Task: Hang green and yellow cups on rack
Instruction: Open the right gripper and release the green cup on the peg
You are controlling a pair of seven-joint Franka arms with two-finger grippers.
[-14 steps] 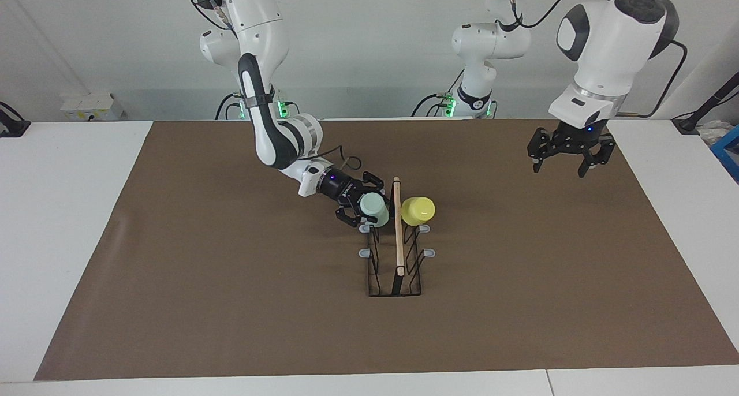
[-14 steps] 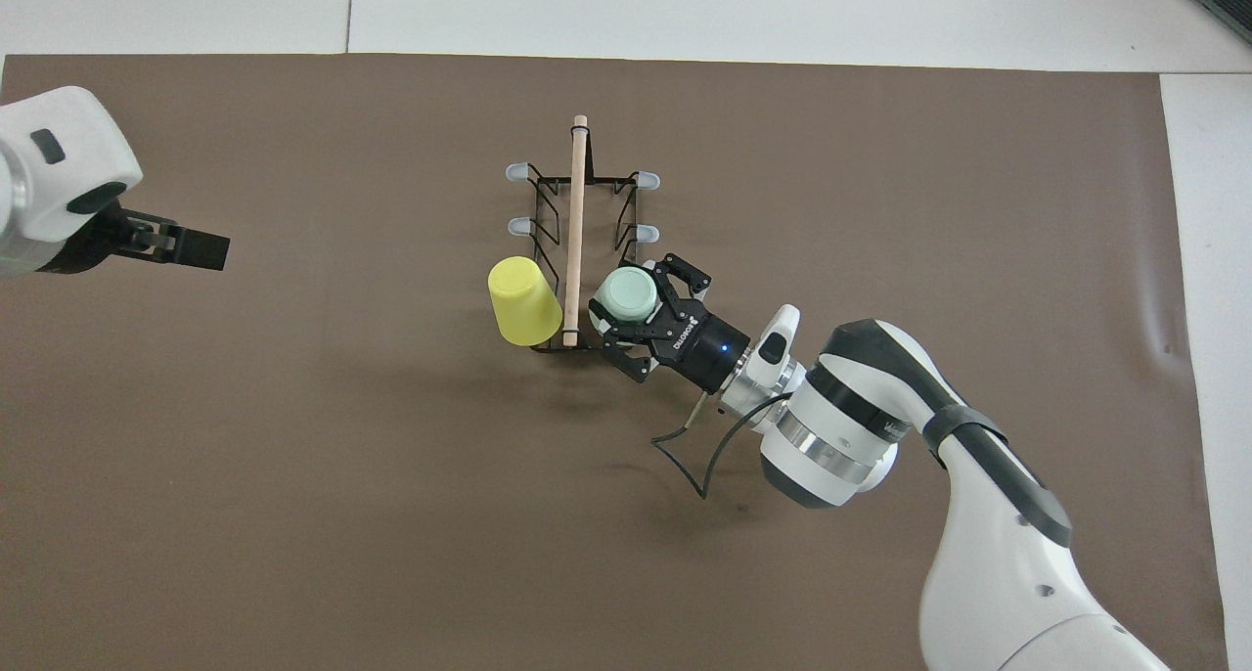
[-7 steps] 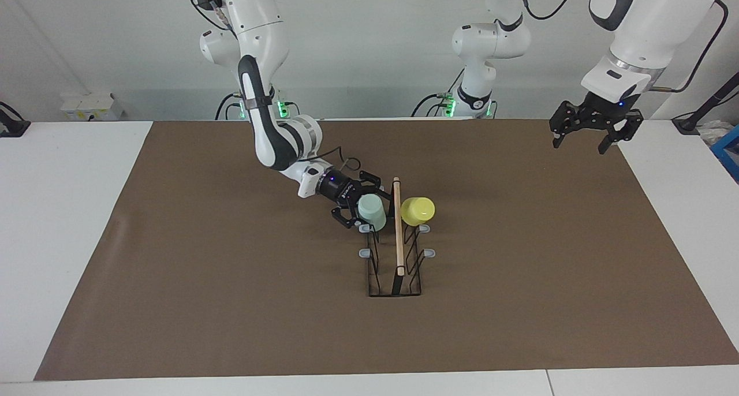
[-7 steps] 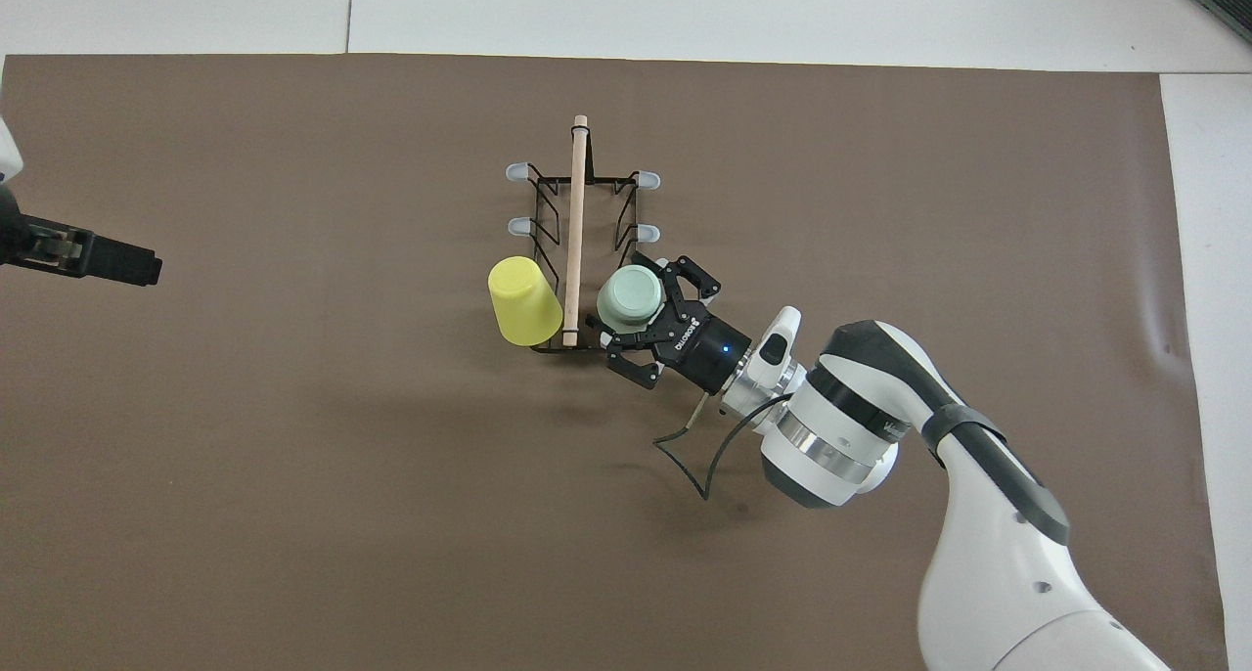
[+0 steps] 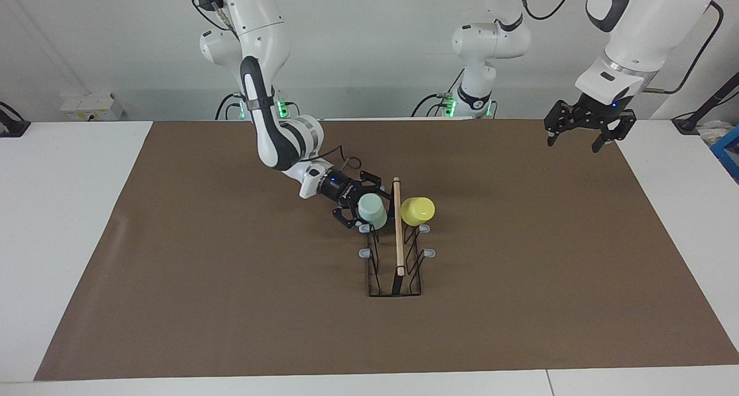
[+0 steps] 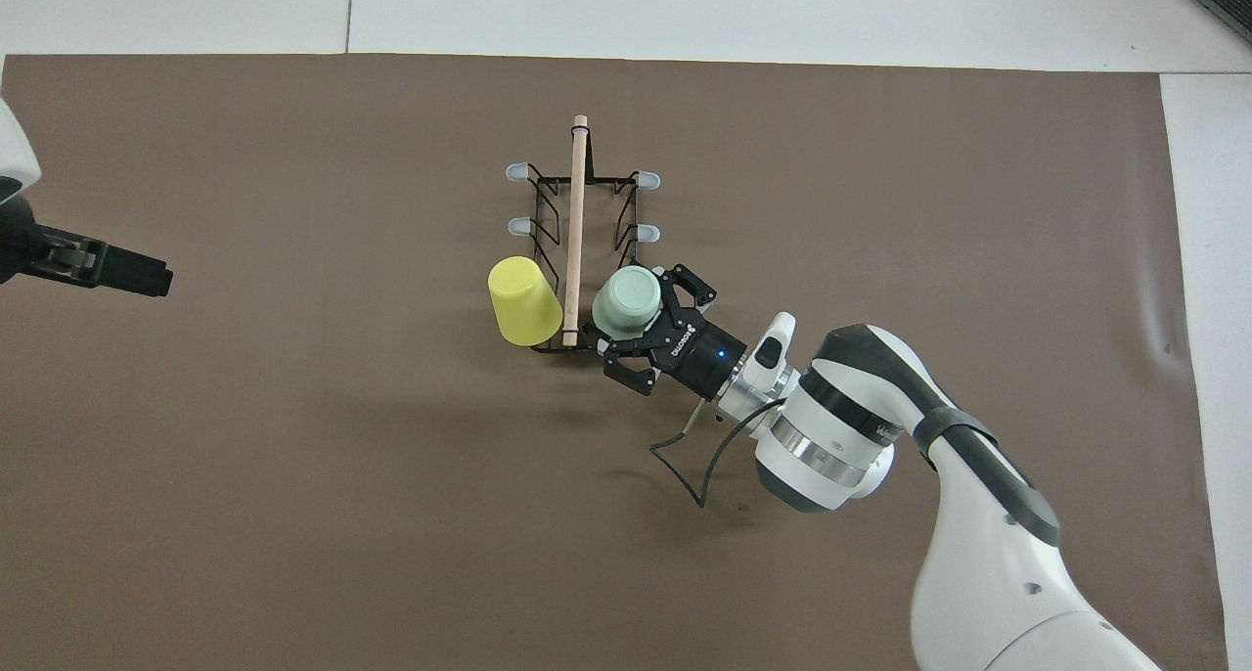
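The black wire rack (image 5: 398, 269) with a wooden rod on top stands mid-table; in the overhead view the rack (image 6: 575, 192) lies lengthwise away from the robots. The yellow cup (image 5: 418, 210) (image 6: 523, 301) hangs mouth-down on the prong nearest the robots, toward the left arm's end. Across the rod, the mint green cup (image 5: 372, 209) (image 6: 624, 299) sits on the matching prong. My right gripper (image 5: 359, 202) (image 6: 648, 319) is open, its fingers standing either side of the green cup's lower part. My left gripper (image 5: 577, 142) (image 6: 137, 272) hangs open, high over the mat's corner.
A brown mat (image 5: 231, 303) covers most of the white table (image 5: 58, 211). The rack's other grey-tipped prongs (image 5: 365, 253) are bare. The right arm's forearm stretches low over the mat from the robots' end to the rack.
My right gripper has opened off the green cup, leaving it on the prong. The left arm has risen and swung out toward its own end of the table.
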